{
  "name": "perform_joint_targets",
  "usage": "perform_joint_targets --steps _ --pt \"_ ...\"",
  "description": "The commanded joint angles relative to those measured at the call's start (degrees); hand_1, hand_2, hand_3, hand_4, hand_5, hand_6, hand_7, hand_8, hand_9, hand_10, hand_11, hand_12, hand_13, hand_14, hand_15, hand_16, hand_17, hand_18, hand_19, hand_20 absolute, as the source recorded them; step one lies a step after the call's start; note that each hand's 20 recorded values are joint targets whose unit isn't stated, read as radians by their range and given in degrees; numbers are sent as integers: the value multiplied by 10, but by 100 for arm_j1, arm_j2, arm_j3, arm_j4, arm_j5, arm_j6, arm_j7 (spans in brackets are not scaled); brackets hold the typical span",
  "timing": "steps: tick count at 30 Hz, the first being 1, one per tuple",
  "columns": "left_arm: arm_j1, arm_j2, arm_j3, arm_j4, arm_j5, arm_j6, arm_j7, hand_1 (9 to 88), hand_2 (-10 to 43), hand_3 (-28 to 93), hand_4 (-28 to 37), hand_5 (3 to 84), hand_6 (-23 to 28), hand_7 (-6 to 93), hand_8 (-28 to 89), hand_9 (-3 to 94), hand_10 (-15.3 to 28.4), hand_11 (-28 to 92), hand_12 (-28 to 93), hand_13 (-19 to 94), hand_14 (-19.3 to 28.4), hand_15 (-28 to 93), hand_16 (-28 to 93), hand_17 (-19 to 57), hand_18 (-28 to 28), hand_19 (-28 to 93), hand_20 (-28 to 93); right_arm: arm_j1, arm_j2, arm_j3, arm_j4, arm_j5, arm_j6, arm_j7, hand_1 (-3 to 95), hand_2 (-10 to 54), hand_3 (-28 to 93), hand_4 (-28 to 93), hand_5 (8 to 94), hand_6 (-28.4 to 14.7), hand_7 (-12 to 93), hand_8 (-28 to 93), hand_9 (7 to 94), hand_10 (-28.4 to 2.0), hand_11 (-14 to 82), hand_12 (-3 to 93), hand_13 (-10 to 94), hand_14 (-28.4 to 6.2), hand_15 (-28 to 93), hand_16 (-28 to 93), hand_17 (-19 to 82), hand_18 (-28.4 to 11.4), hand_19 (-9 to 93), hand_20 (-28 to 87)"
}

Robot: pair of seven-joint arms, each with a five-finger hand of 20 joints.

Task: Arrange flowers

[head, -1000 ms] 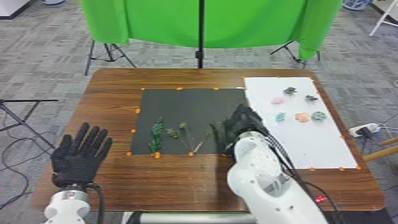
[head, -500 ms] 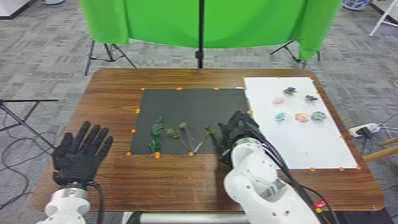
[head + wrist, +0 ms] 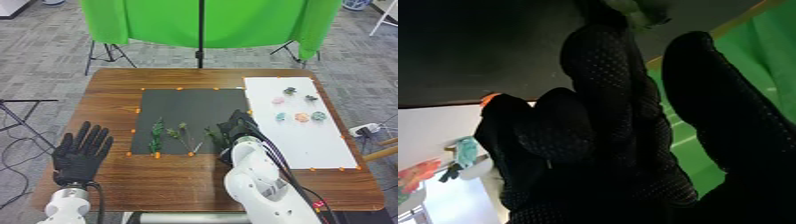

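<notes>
Sprig (image 3: 211,134): dark sheet (image 3: 182,107), 5 o'clock, beside right hand (image 3: 234,126), fingers loose, thumb apart, likely for spacing | left hand (image 3: 78,161): spread, 8 o'clock, probably parked for clearance | flowers (image 3: 302,117): white sheet (image 3: 311,145), toward 12, probably grouped for picking

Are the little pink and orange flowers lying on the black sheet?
No, the pink flower and the orange flower lie on the white sheet, right of the black sheet.
</notes>
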Motion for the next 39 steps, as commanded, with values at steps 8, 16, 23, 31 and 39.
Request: perform_joint_targets --steps 8,16,23,31,39 --pt "172 -107 25 9 -3 39 36 271 132 809 -283 421 89 108 -102 403 159 210 102 307 164 344 -67 -60 144 353 130 -230 475 177 -108 -1238 1303 -649 377 -79 815 -164 736 -76 179 -14 845 -152 479 283 799 -120 756 352 477 -284 932 635" --pt "175 -169 54 -5 231 -42 71 272 134 809 -283 421 89 109 -102 405 158 210 101 309 165 347 -66 -60 144 353 131 -617 1131 1256 -161 -761 1838 -1620 370 -89 833 -178 670 -74 183 -110 710 -191 417 239 698 -145 780 348 435 -253 932 639" --pt "200 -138 37 -22 254 -34 132 272 135 807 -283 421 88 109 -102 405 158 208 101 309 164 345 -66 -60 144 352 131 -899 1321 2074 -147 -569 146 -2300 363 -95 862 -237 516 -64 189 -133 472 -195 180 162 486 -176 711 205 336 -243 932 562" --pt "188 -123 65 -30 276 83 135 272 136 806 -283 422 88 110 -103 406 158 208 101 311 165 345 -66 -60 144 352 131 -698 1366 1933 280 -962 -316 -2360 407 -95 855 -279 492 -49 194 -137 459 -164 151 152 470 -166 653 161 315 -249 932 510" --pt "181 -144 86 -30 299 94 154 273 138 810 -283 425 89 113 -104 409 159 211 101 313 165 349 -66 -59 144 351 131 -414 1362 1665 742 -998 -285 -2320 539 -95 812 -282 531 -21 232 -163 486 -147 153 148 520 -119 563 257 328 -234 921 465"
